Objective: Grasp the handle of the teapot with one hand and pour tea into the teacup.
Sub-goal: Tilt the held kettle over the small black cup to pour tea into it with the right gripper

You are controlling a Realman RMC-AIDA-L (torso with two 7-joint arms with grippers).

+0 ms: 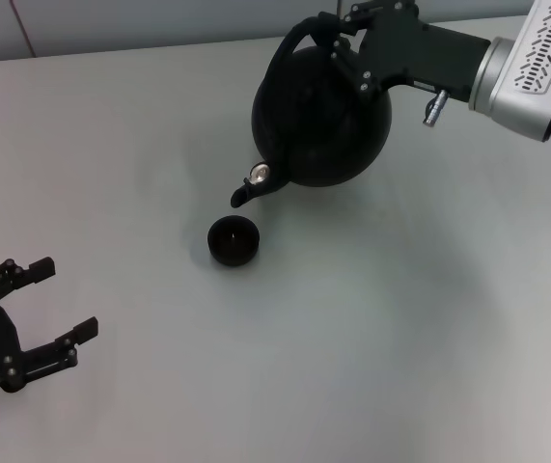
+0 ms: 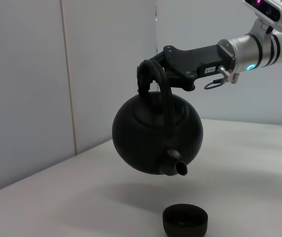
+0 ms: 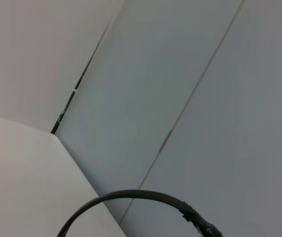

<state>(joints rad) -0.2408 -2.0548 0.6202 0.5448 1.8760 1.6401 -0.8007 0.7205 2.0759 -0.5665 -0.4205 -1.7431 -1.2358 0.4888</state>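
The round black teapot (image 1: 321, 116) hangs in the air, tilted with its spout (image 1: 246, 193) pointing down just above the small black teacup (image 1: 233, 240) on the table. My right gripper (image 1: 338, 43) is shut on the teapot's arched handle (image 1: 294, 43). The left wrist view shows the teapot (image 2: 156, 133) held above the teacup (image 2: 184, 220), the spout (image 2: 178, 168) a short way over the cup's rim. My left gripper (image 1: 48, 309) rests open near the table's front left, nothing between its fingers. In the right wrist view only an arc of the handle (image 3: 131, 195) shows.
The grey table (image 1: 400, 328) spreads around the cup. A pale wall (image 2: 32, 89) rises behind the table's far edge.
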